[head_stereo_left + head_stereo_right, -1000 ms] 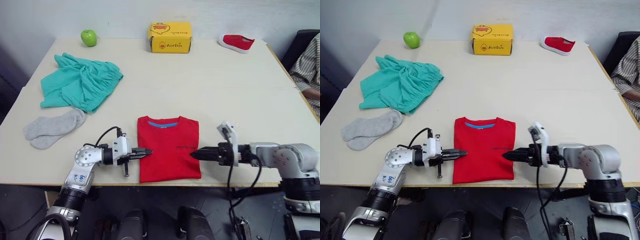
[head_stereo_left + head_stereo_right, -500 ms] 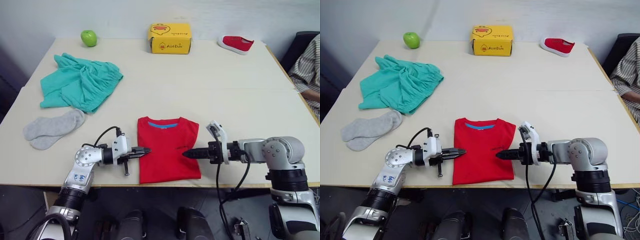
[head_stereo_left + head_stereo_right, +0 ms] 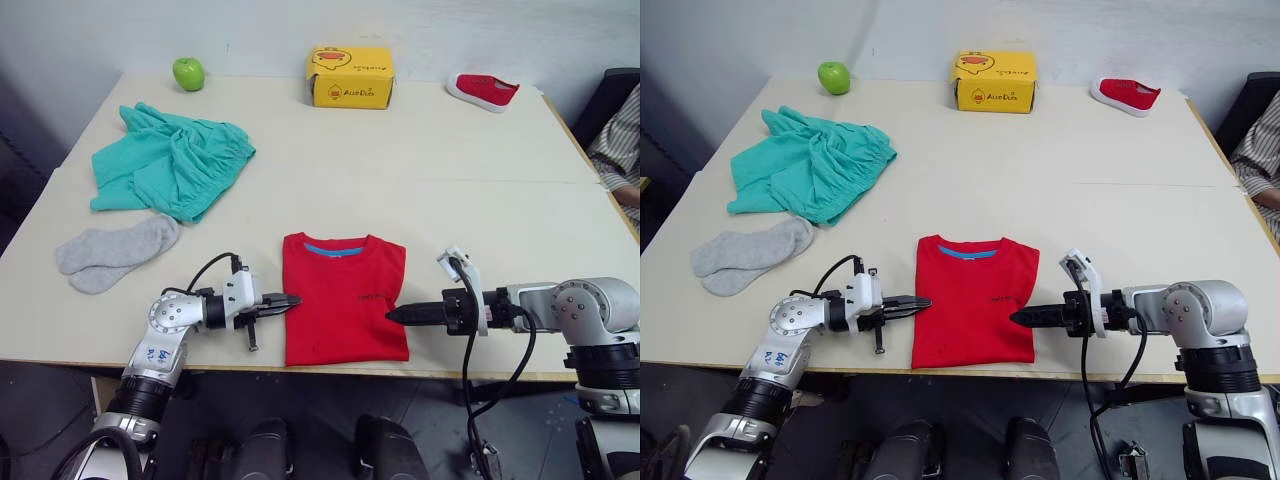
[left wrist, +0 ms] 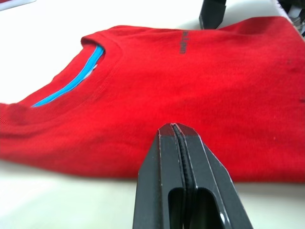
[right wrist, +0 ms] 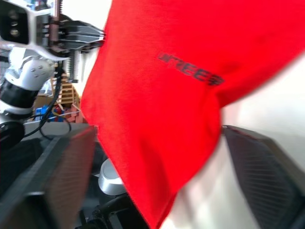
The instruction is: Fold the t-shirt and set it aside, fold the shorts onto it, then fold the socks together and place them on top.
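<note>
right gripper (image 3: 392, 314) back off t-shirt (image 3: 343, 297)

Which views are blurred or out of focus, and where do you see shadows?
Right wrist view: the gripper's own fingers are blurred, the t-shirt print soft. Left wrist view: the shirt's far edge is soft, the closed left gripper sharp. Eye views: even light, faint shadow beside the yellow box.

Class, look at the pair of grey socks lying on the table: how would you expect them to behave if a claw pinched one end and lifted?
The socks would probably droop, since they lie flat and limp like soft knit. They look light for their size, being thin and small beside the shorts. As they overlap loosely, one might slide off and stay on the table.
</note>
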Robot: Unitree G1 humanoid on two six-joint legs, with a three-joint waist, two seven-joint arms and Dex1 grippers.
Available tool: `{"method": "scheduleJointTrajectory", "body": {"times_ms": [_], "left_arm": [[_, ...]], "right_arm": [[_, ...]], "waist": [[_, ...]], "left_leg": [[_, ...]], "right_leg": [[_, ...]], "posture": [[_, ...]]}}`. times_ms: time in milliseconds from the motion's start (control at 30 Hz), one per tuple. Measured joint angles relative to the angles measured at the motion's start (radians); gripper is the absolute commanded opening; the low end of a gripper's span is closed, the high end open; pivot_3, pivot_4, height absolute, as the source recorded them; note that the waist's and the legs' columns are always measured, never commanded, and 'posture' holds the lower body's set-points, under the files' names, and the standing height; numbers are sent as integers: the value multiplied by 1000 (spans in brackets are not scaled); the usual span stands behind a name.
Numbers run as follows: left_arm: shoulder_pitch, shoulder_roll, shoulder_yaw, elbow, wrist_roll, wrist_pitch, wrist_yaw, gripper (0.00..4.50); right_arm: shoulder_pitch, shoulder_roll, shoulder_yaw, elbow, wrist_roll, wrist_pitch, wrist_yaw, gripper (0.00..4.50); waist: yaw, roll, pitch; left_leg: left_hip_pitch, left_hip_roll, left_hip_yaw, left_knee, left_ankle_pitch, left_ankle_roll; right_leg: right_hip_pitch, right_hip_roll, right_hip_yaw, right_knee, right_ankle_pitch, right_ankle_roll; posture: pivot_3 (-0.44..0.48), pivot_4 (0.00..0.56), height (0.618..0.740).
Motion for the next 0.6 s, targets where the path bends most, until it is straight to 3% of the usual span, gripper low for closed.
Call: {"method": "scheduleJointTrajectory", "body": {"times_ms": [100,233,367,600], "left_arm": [[-11,-11,-3,-20,-2,13,-1,0],[-16,-14,-3,-22,-6,19,-3,0],[-16,-19,-4,-22,-6,25,-5,0],[-45,-41,-18,-22,-7,33,-7,0]], "right_arm": [[59,-36,82,-64,-105,-271,80,4459],[81,-39,70,-45,-134,-363,110,4459],[66,-53,49,-20,-118,-302,104,4459],[-47,-39,-2,78,-40,38,45,4459]], "waist": [[-2,-1,0],[-1,0,0],[-1,0,0],[6,0,0]], "left_leg": [[0,0,1,0,0,0],[-1,0,1,0,1,0],[-1,0,1,0,1,-1],[-2,0,-1,1,0,0]], "right_leg": [[0,0,0,0,1,2],[-1,0,1,0,1,2],[-1,0,0,-1,1,1],[0,-1,-1,-3,2,1]], "posture": [[0,150,740],[0,150,740],[0,150,740],[0,150,740]]}}
